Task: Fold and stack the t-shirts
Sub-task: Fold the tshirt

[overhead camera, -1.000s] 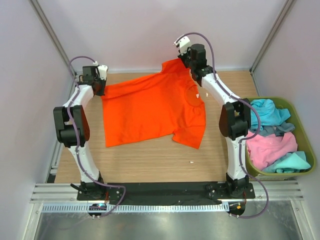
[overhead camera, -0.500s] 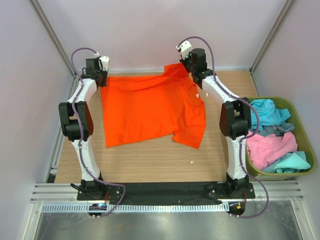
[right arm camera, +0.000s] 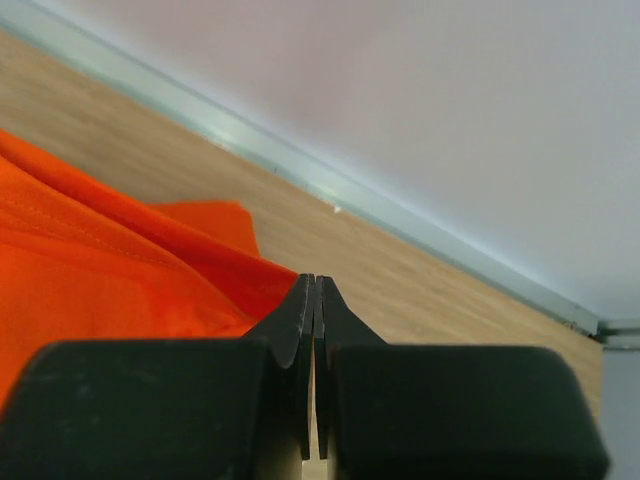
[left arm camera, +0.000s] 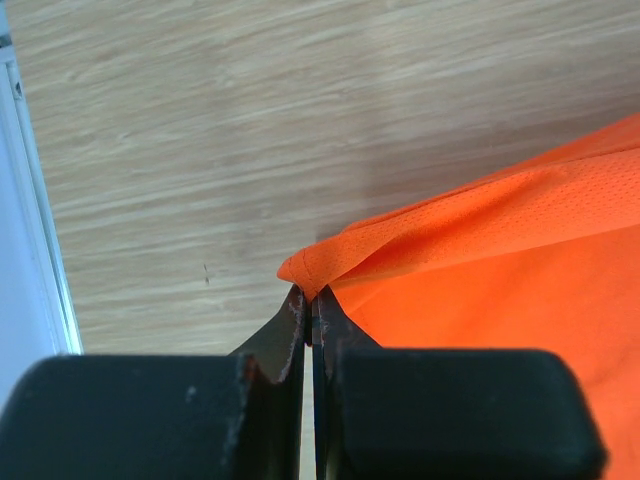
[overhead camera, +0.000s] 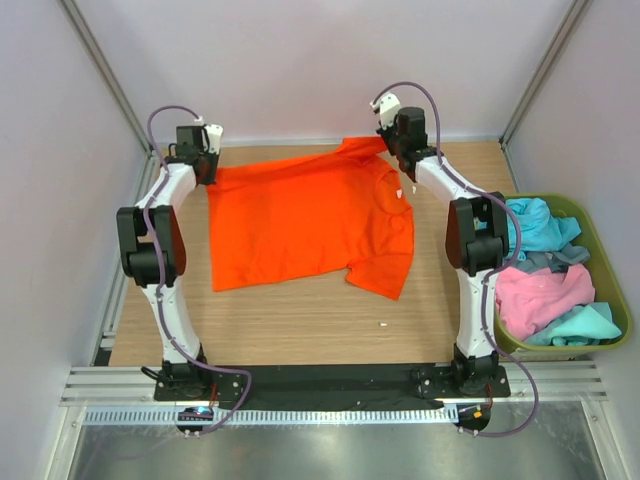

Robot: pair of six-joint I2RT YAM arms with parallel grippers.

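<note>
Orange t-shirt [overhead camera: 300, 220] slightly farther right

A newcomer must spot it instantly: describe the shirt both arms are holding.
On the wooden table, the orange t-shirt lies spread across the far half, its far corners pinched by the left fingers and right fingers. It alone is orange and outside the green bin of heaped shirts.

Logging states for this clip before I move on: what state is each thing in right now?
orange t-shirt: spread open on the table, unfolded, pinched at two far corners.
left pincer: shut on the orange t-shirt's far left corner.
right pincer: shut on its far right edge.
turquoise shirt, pink shirt, grey shirt: crumpled, unfolded, in the bin.
green bin: upright, holding shirts.
</note>
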